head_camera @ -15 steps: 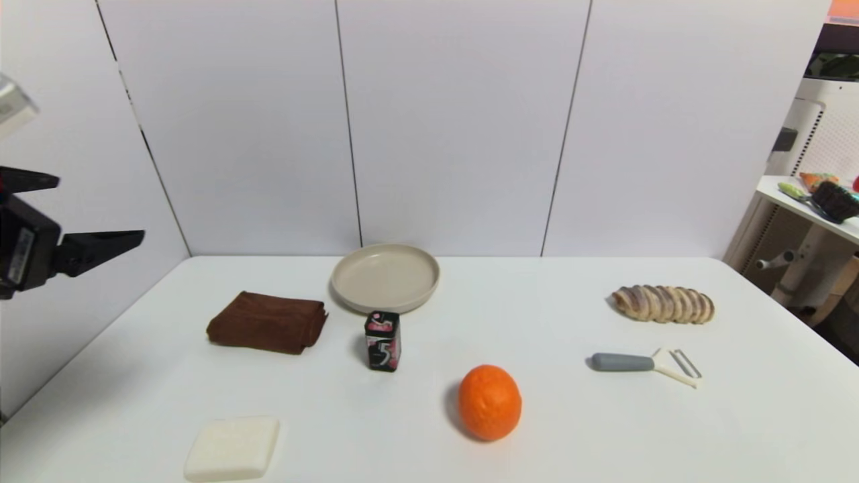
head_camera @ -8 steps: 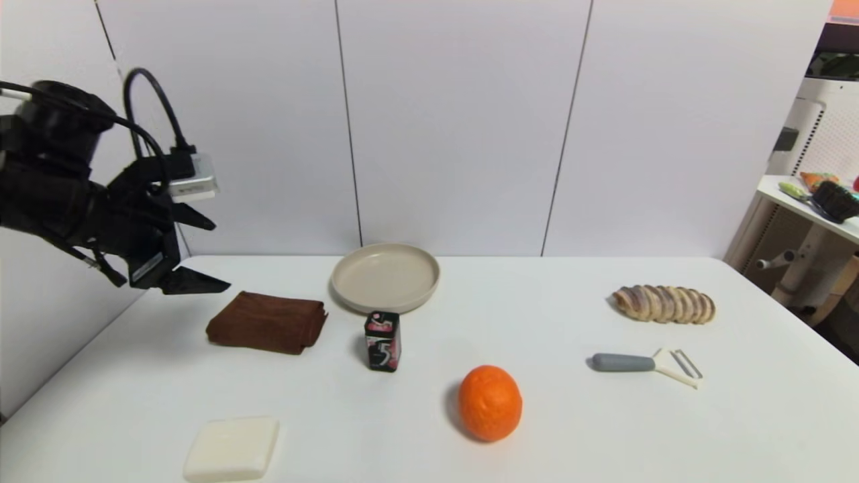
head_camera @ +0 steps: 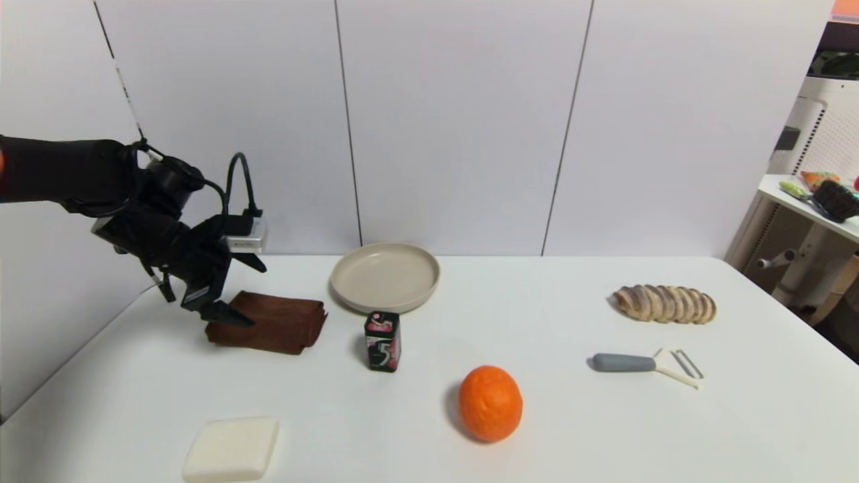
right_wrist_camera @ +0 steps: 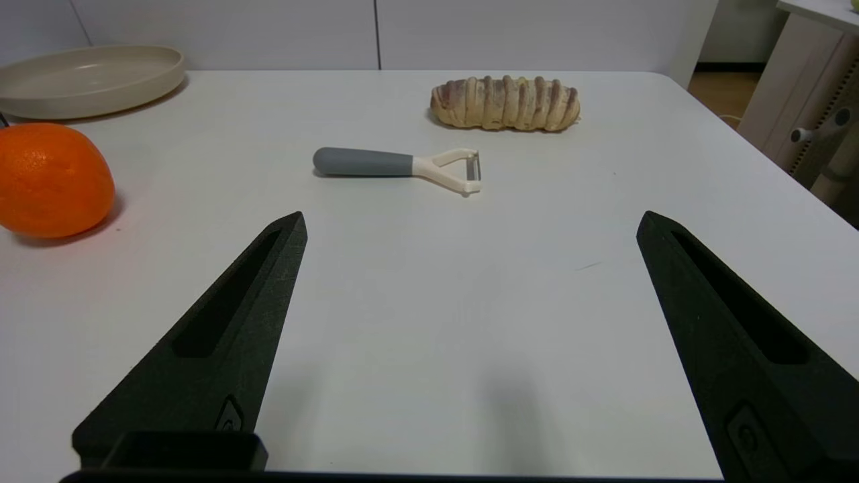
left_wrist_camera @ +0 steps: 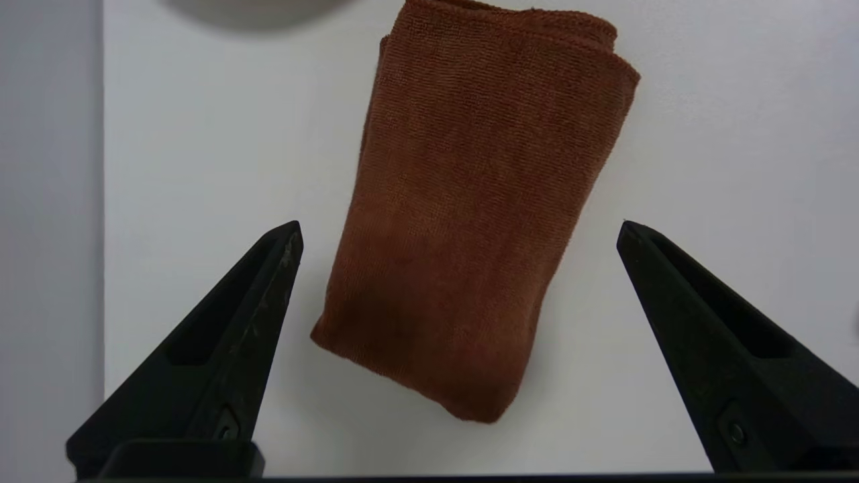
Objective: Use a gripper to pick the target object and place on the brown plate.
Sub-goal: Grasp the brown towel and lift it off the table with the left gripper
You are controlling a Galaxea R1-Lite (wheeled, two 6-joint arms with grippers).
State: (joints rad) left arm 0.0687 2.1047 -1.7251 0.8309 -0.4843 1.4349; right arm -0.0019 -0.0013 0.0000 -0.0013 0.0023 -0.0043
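Note:
The dark brown folded towel [head_camera: 272, 324] lies flat on the white table at the left, just left of the beige plate [head_camera: 385, 276]. My left gripper [head_camera: 249, 290] is open and empty, hovering above the towel's left end. In the left wrist view the towel [left_wrist_camera: 470, 215] lies between and beyond the spread jaws of the left gripper [left_wrist_camera: 460, 228], which do not touch it. My right gripper [right_wrist_camera: 470, 221] is open and empty, low over bare table at the right, out of the head view. The plate [right_wrist_camera: 87, 77] also shows in the right wrist view.
A black gum box [head_camera: 382, 341] stands right of the towel, in front of the plate. An orange [head_camera: 490, 402], a cream soap block [head_camera: 232, 448], a grey-handled peeler [head_camera: 644, 363] and a sliced bread loaf [head_camera: 663, 304] lie on the table. A wall stands behind.
My left arm has swung in from the far left and come down toward the towel, jaws staying open. The towel and the other things have not moved.

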